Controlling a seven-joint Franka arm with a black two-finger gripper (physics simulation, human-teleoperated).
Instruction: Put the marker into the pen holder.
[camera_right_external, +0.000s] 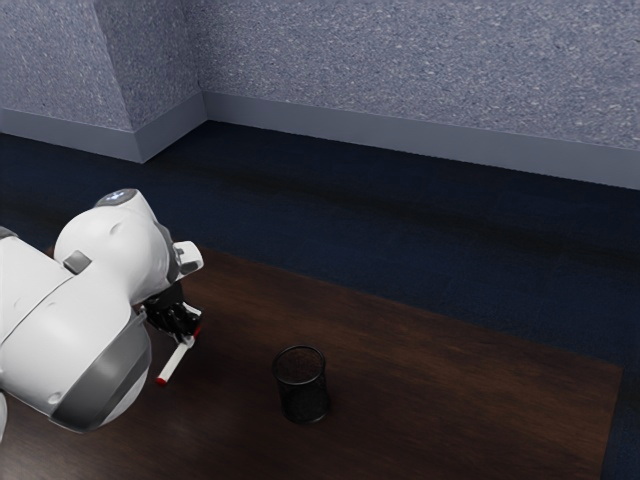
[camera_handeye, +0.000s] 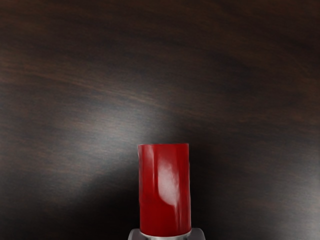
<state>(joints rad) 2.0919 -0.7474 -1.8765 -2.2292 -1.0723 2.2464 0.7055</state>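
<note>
End effector (camera_right_external: 188, 332): mine, closed on the marker (camera_right_external: 174, 364)
Marker pose: slanted, red-ended, apart from the pen holder (camera_right_external: 303, 392)
Pen holder spot: upright on the bench (camera_right_external: 450, 385), near the exterior view's lower middle

White arm (camera_right_external: 118, 250), black gripper (camera_right_external: 187, 332)

The arm wore smooth, rounded white shells with thin seams and a broad grey band (camera_right_external: 98, 387). A round grey cap (camera_right_external: 117, 197) bore a pale marking, seemingly a logo, above a small, raised grey block (camera_right_external: 76, 262). The gripper looked angular.
</note>
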